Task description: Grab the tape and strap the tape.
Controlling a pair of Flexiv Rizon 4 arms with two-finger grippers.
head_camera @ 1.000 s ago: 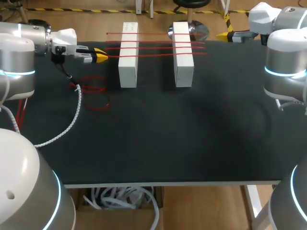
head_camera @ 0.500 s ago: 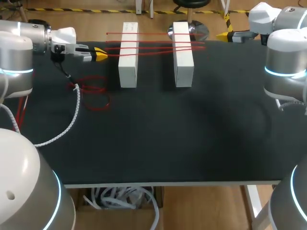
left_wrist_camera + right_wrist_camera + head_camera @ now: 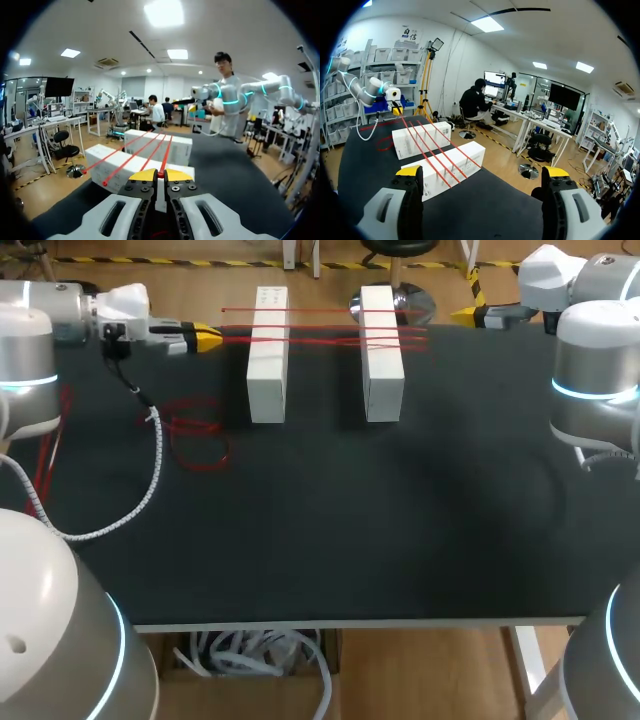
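Two white boxes (image 3: pixel 267 355) (image 3: pixel 381 352) lie side by side on the black tabletop (image 3: pixel 350 520), just ahead of the left fingers (image 3: pixel 207 338). Several taut strands of red tape (image 3: pixel 325 338) run across both box tops. Left fingers pinched tight together on one strand's end; it comes straight out from between the yellow tips toward the nearer box. Slack loop (image 3: pixel 195 435) of the same tape on the tabletop, beside and below those fingers, next to a white coiled cable (image 3: pixel 150 485). Beyond the farther box, right fingers (image 3: pixel 465 313) spread wide, holding nothing; boxes and strands lie ahead of them
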